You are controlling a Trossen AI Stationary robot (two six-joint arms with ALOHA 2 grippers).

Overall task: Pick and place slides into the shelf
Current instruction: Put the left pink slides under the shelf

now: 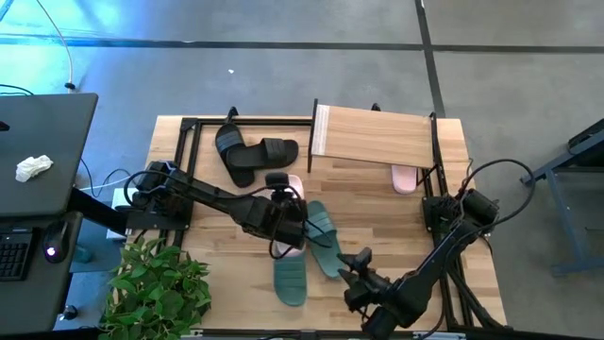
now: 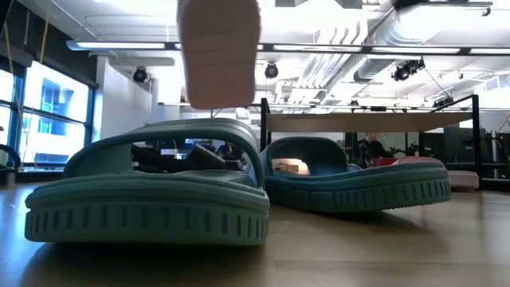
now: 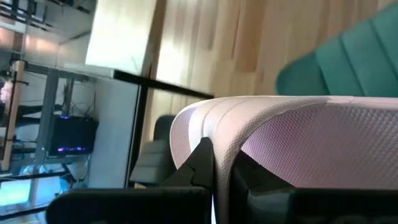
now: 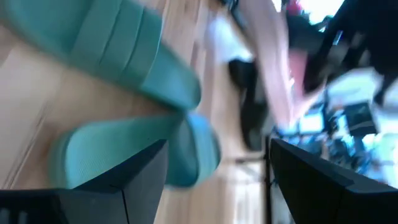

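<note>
One plank-topped shelf with thin black legs stands at the table's far edge. Two black, two ridged teal and two pink slides: one under the shelf, one textured, lifted mid-table, clenched in the left gripper. The right gripper moves with fingers spread beside the teal pair.

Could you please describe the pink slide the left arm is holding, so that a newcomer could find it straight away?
Start at the wooden table and find the two teal slides near its front edge. Just beside them the left hand is shut on a pale pink slide, lifted off the table. The other pink slide lies under the shelf.
</note>
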